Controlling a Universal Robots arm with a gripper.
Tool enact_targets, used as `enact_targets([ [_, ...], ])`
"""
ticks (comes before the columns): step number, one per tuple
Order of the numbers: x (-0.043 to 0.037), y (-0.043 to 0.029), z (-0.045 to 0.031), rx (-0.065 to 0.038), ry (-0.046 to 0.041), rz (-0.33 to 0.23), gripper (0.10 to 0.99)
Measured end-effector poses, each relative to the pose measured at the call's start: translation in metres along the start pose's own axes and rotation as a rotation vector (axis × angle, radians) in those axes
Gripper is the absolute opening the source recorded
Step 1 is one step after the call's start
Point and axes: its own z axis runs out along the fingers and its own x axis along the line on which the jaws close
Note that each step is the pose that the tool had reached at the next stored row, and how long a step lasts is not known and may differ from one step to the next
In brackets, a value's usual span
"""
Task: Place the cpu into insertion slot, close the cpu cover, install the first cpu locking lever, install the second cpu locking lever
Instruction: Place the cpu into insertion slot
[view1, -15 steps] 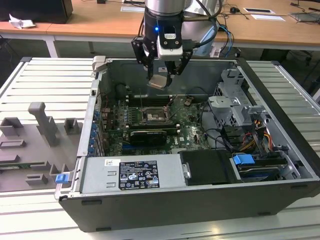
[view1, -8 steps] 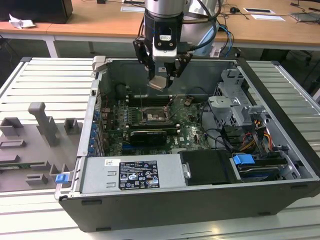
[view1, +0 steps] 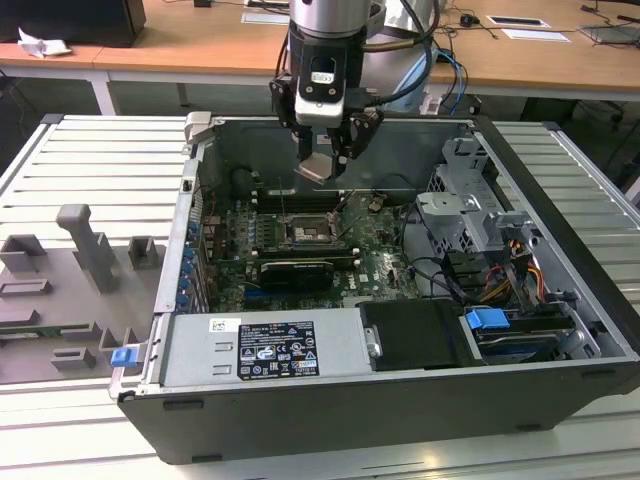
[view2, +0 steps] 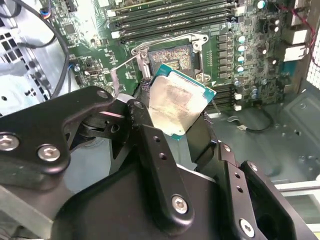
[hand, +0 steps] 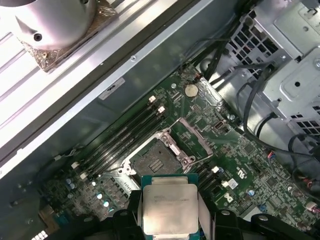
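Note:
My gripper (view1: 322, 160) is shut on the cpu (view1: 318, 167), a flat square chip with a pale metal face, and holds it tilted in the air above the open computer case. In both wrist views the cpu (view2: 176, 102) (hand: 170, 207) sits between black fingers (view2: 145, 125). The insertion slot (view1: 305, 233) (view2: 172, 54) (hand: 156, 161) lies below on the green board, dark and uncovered. The cpu cover (hand: 193, 134) is swung open beside the slot. Thin wire levers (view2: 125, 62) stand raised at the slot's edges.
Long black memory slots (hand: 125, 132) run beside the socket. A grey drive cage (view1: 465, 205) with cables fills the case at the exterior view's right, and a power supply (view1: 265, 345) lies at the front. Grey fixtures (view1: 85, 250) stand outside the case on the slatted table.

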Motion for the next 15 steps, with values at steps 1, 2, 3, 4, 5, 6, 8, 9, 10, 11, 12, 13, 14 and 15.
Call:
enact_targets([
  [1,0.0000,0.0000,0.0004,0.000,-0.0016,0.018,0.533],
  [2,0.0000,0.0000,0.0005,-0.001,-0.0025,0.027,0.533],
  [3,0.0000,-0.0001,0.0008,-0.001,-0.0037,0.042,0.533],
  [4,0.0000,-0.0001,0.0011,-0.001,-0.0053,0.059,0.533],
  [5,0.0000,-0.0001,0.0014,-0.001,-0.0063,0.071,0.533],
  [6,0.0000,-0.0001,0.0016,-0.002,-0.0074,0.083,0.533],
  [8,0.0000,-0.0002,0.0020,-0.002,-0.0096,0.107,0.533],
  [9,0.0000,-0.0002,0.0024,-0.002,-0.0110,0.123,0.533],
  [10,0.0000,-0.0002,0.0026,-0.003,-0.0118,0.132,0.533],
  [11,0.0000,-0.0002,0.0028,-0.003,-0.0126,0.142,0.533],
  [12,-0.0001,-0.0003,0.0031,-0.003,-0.0135,0.151,0.533],
  [13,0.0000,-0.0003,0.0034,-0.003,-0.0148,0.166,0.533],
  [14,-0.0001,-0.0004,0.0039,-0.004,-0.0162,0.181,0.533],
  [15,-0.0001,-0.0004,0.0043,-0.004,-0.0174,0.194,0.533],
])
